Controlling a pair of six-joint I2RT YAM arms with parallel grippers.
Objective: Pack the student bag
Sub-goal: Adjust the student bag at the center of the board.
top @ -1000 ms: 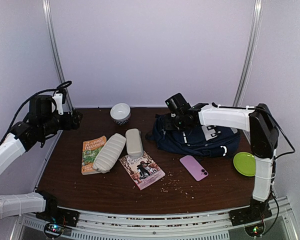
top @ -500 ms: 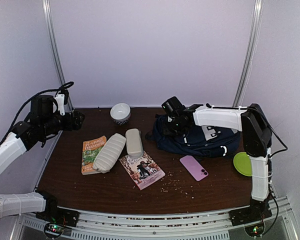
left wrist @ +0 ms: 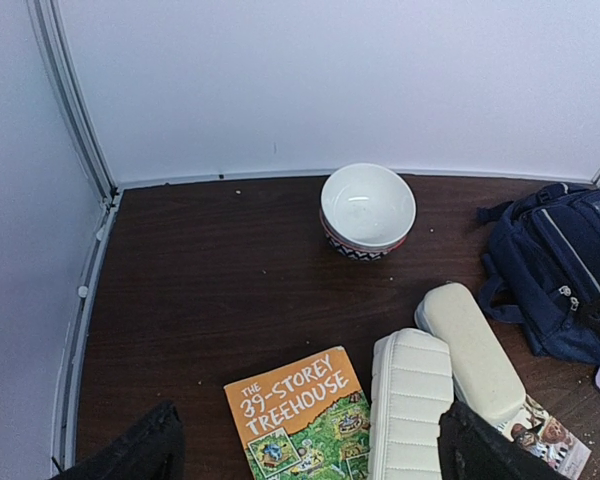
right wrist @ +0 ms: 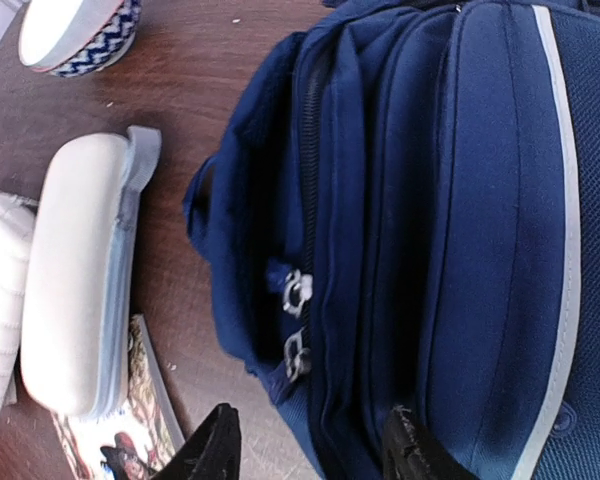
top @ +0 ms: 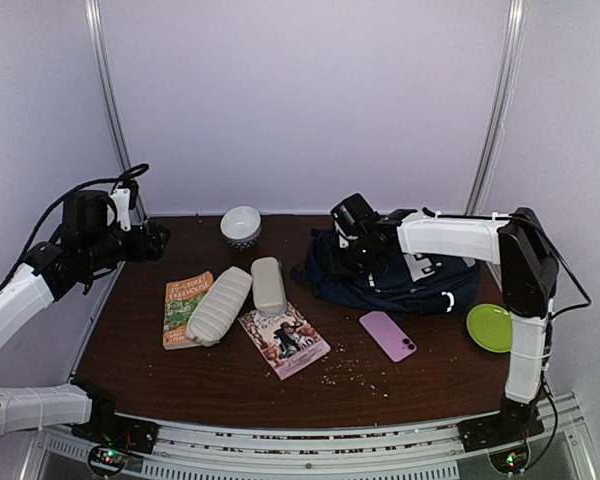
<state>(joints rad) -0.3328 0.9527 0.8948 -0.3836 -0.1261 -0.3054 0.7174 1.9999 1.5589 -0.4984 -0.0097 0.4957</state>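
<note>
The student bag (top: 400, 275) lies flat in the right middle of the top view, at the back of the brown table (top: 180, 385). As far as I can tell, its main zip is closed. The right gripper (right wrist: 310, 452) is low over the left end of the bag. In the wrist view its fingers stand apart at the bottom edge, just below the two metal zipper pulls (right wrist: 296, 296), and nothing is held between them. The left gripper (left wrist: 310, 455) hangs at the far left of the top view, wide open and empty.

Left of centre lie an orange book (top: 185, 305), a second book (top: 285, 340), a ribbed cream case (top: 220, 305) and a smooth cream case (top: 268, 285). A pink phone (top: 387, 335) lies just in front of the bag.

I think the next move is to open the zip, and this is where it may fail. The pulls are small and lie on soft fabric, so the fingers could close on cloth only, or slip off. Nothing holds the bag down, and the left gripper is well apart from it. A tug along the zip could therefore drag the whole bag and push the phone or the smooth case.
</note>
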